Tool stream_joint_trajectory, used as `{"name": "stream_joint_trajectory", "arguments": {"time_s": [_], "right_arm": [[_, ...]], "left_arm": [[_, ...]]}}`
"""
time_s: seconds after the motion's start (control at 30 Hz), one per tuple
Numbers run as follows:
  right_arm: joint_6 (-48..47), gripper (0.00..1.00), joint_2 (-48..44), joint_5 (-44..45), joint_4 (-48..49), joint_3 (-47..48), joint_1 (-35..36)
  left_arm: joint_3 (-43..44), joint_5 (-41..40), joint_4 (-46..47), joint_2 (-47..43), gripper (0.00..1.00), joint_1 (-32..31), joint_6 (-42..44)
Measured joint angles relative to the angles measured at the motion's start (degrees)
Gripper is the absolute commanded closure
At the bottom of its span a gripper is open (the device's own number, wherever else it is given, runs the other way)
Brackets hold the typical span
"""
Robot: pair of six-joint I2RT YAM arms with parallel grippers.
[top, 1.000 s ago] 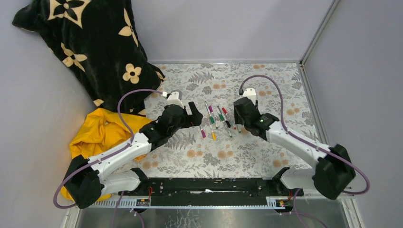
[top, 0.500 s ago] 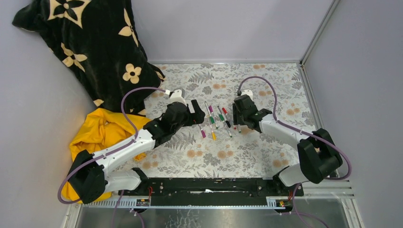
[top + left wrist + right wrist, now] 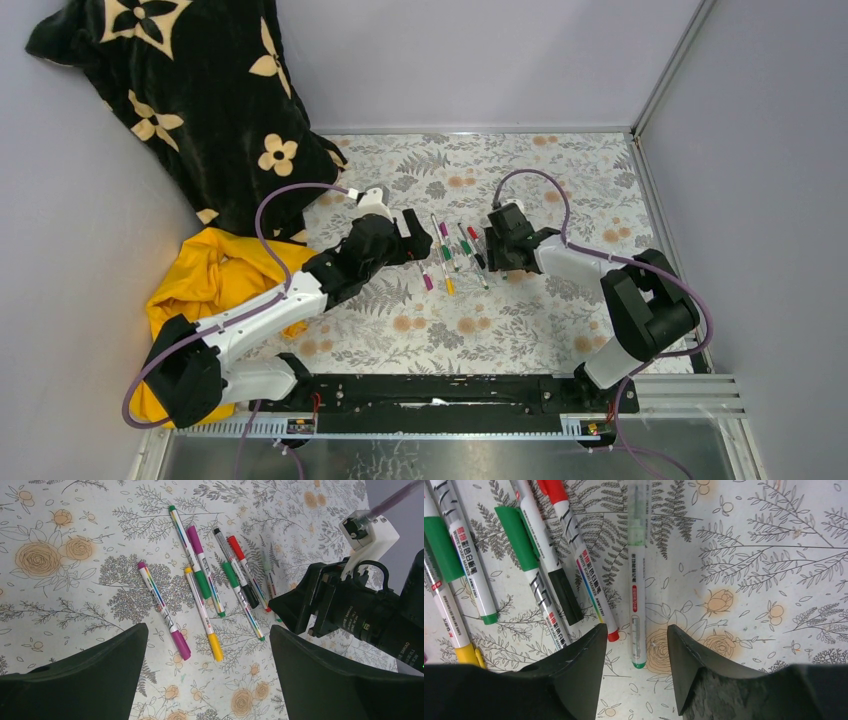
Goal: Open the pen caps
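Several pens (image 3: pixel 455 250) lie side by side on the flowered table mat, all with their caps on. In the left wrist view they show a magenta cap (image 3: pixel 180 645), a yellow cap (image 3: pixel 215 647), a green cap (image 3: pixel 202 584), a black cap (image 3: pixel 250 596) and a red cap (image 3: pixel 236 547). My left gripper (image 3: pixel 418 240) is open and empty just left of the row (image 3: pixel 207 680). My right gripper (image 3: pixel 498 262) is open and low over the row's right side. Its fingers straddle the near end of a pale green-tinted pen (image 3: pixel 637 575), midway (image 3: pixel 636 665), without touching it.
A black blanket with cream flowers (image 3: pixel 190 90) lies at the back left and a yellow cloth (image 3: pixel 215 280) at the left edge. Grey walls close in the back and right. The right gripper's body (image 3: pixel 350 610) sits right of the pens.
My right arm has folded inward and brought its gripper down and left onto the row's right end. My left gripper edged toward the pens, then stayed still.
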Motion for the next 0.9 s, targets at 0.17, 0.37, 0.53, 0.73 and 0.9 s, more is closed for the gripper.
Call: {"name": "stream_joint_trajectory", "arguments": {"time_s": [0.17, 0.37, 0.53, 0.73, 0.9], "right_arm": [[0.04, 0.48, 0.00, -0.26, 0.52, 0.00, -1.22], [0.02, 0.48, 0.00, -0.35, 0.59, 0.09, -1.62], [0.04, 0.54, 0.00, -0.37, 0.55, 0.09, -1.62], [0.02, 0.58, 0.13, -1.95, -0.04, 0.09, -1.66], [0.04, 0.60, 2.14, -3.34, -0.28, 0.09, -1.66]], "left_arm": [[0.00, 0.00, 0.00, -0.46, 0.01, 0.00, -0.02], [0.00, 0.00, 0.04, -0.66, 0.01, -0.02, -0.15], [0.00, 0.00, 0.15, -0.66, 0.01, 0.00, -0.59], [0.00, 0.02, 0.48, -0.66, 0.01, 0.00, -1.11], [0.00, 0.07, 0.50, -0.63, 0.01, 0.00, -2.25]]}}
